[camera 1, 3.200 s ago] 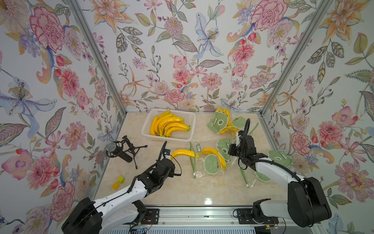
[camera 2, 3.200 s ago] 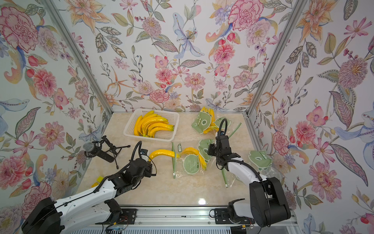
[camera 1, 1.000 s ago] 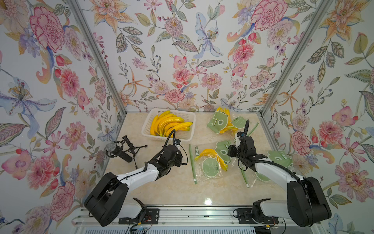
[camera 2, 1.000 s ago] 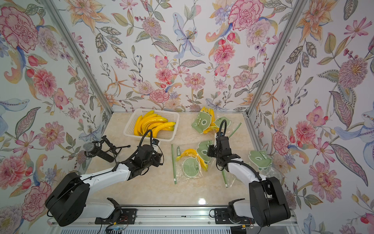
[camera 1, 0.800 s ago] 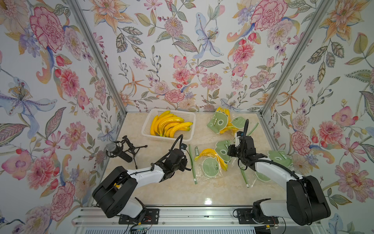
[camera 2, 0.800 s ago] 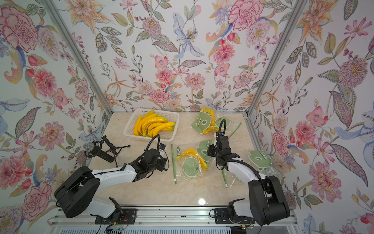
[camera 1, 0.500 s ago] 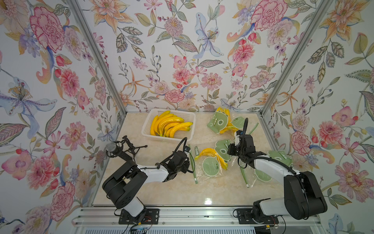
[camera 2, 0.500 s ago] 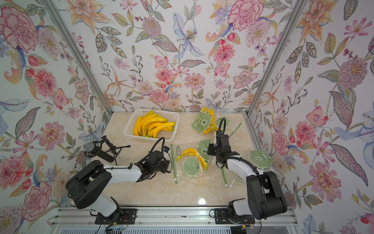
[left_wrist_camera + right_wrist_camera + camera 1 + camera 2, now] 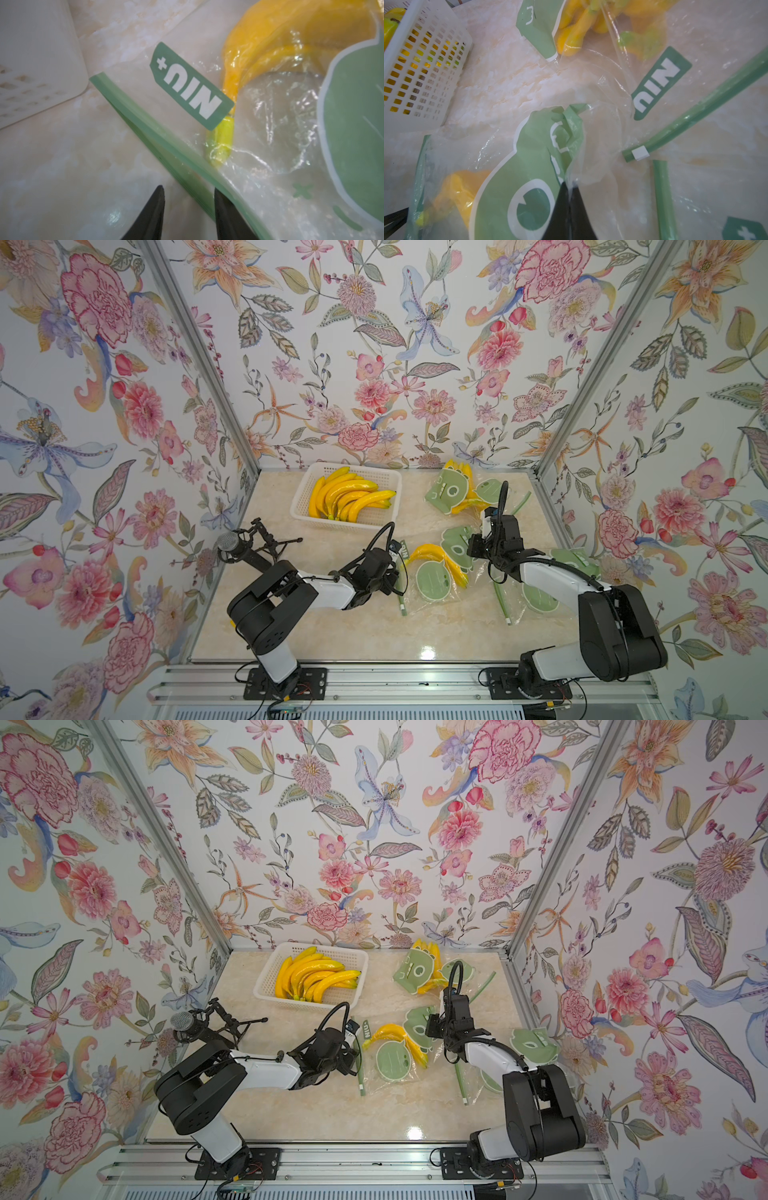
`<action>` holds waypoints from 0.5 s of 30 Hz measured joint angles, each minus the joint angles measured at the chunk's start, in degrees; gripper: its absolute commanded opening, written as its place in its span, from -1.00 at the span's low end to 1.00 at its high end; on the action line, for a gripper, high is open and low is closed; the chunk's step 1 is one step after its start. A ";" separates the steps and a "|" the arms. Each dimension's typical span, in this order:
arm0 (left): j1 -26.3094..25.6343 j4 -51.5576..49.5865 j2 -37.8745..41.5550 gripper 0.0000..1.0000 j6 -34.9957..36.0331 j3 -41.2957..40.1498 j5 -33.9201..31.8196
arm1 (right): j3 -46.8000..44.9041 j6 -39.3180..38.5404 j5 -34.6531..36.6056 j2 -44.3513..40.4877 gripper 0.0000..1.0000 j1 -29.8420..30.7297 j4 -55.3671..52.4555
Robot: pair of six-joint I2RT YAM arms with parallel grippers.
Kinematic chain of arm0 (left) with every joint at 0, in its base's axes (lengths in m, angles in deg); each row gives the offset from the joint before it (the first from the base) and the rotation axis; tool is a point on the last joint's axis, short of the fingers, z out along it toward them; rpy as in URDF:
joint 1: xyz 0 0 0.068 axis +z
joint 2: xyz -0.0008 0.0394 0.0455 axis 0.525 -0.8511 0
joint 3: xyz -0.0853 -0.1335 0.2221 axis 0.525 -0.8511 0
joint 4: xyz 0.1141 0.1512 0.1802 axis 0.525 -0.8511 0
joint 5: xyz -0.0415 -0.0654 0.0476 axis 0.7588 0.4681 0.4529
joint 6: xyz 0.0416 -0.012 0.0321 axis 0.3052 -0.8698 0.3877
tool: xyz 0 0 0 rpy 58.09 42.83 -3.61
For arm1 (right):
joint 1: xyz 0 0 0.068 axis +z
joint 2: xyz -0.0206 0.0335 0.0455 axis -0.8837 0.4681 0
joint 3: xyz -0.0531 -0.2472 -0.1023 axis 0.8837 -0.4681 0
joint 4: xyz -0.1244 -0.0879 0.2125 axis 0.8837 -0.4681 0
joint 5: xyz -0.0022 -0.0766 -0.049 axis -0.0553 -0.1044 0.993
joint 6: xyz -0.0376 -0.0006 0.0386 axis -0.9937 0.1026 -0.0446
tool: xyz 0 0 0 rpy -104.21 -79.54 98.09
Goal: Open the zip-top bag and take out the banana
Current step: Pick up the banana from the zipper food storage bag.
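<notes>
The clear zip-top bag (image 9: 432, 585) with green frog prints lies mid-table, seen in both top views, also bag (image 9: 392, 1063). The yellow banana (image 9: 434, 556) lies inside it, with its stem toward the green zip strip (image 9: 143, 122). My left gripper (image 9: 397, 574) is at that strip and open. In the left wrist view the left gripper (image 9: 189, 193) has the darker strip edge between its fingers, and the lighter edge crosses one fingertip (image 9: 220, 199). My right gripper (image 9: 569, 186) is shut on the bag's clear film at the far side from the zip, beside the banana (image 9: 454, 187).
A white basket (image 9: 303, 506) with several bananas stands at the back. A microphone on a small stand (image 9: 235, 543) sits at the left edge. More frog-print bags lie at the back right (image 9: 451, 493), holding bananas, and flat ones lie under the right arm (image 9: 575, 560).
My left gripper has moved from beside the basket to the right and toward the front, down to the bag's zip strip. The right gripper has stayed shut on the bag.
</notes>
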 measured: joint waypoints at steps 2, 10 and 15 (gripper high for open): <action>-0.02 0.52 0.00 -0.03 0.37 0.24 1.01 | 0.00 0.00 -0.15 0.00 -1.00 0.00 0.00; -0.02 2.58 -2.23 0.09 1.53 2.16 6.08 | 0.00 0.02 -0.81 0.00 -1.00 -0.07 0.02; -0.02 2.54 -3.96 0.06 1.86 4.24 6.47 | 0.00 0.04 -1.09 0.00 -1.00 -0.22 0.02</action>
